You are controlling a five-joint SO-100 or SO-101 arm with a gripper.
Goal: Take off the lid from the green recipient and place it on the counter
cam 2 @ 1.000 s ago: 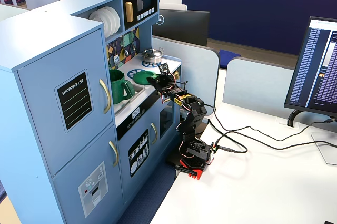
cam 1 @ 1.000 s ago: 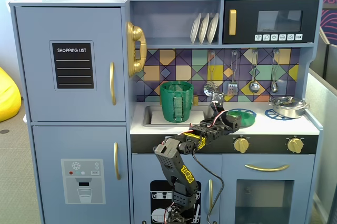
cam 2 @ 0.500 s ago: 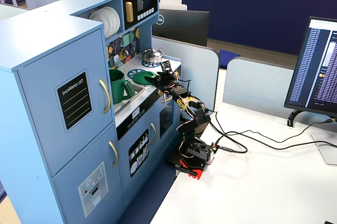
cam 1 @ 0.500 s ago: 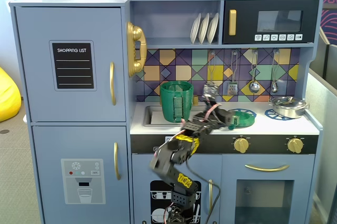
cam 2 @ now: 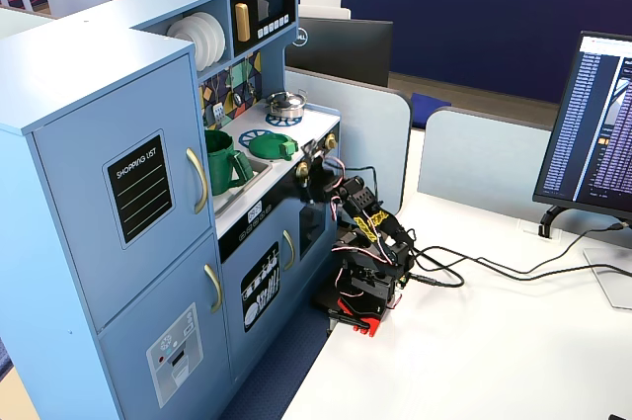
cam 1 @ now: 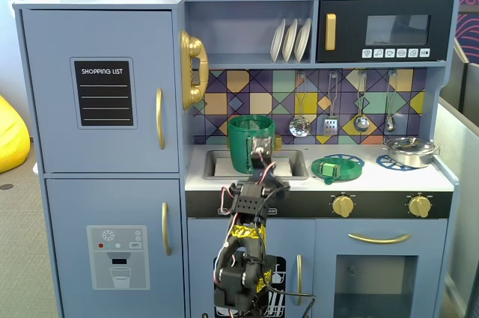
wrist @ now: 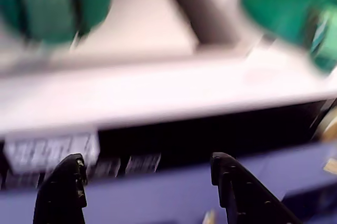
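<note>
The green recipient (cam 1: 249, 141) stands upright in the recessed sink, open at the top. It also shows in another fixed view (cam 2: 223, 163) and blurred at the top left of the wrist view (wrist: 52, 2). The green lid (cam 1: 337, 167) lies flat on the counter (cam 1: 378, 178) over a blue burner print, right of the sink. It shows in the other fixed view (cam 2: 272, 146) and at the wrist view's top right (wrist: 295, 13). My gripper (wrist: 145, 163) is open and empty, in front of the counter's front edge (wrist: 158, 89). In a fixed view the gripper (cam 1: 262, 156) overlaps the recipient.
A silver pot (cam 1: 410, 151) sits on the right burner print. Utensils hang on the tiled back wall (cam 1: 329, 101). Knobs (cam 1: 343, 205) stick out of the black front strip. The arm's base (cam 2: 363, 287) stands on a white desk with cables and a monitor (cam 2: 600, 124).
</note>
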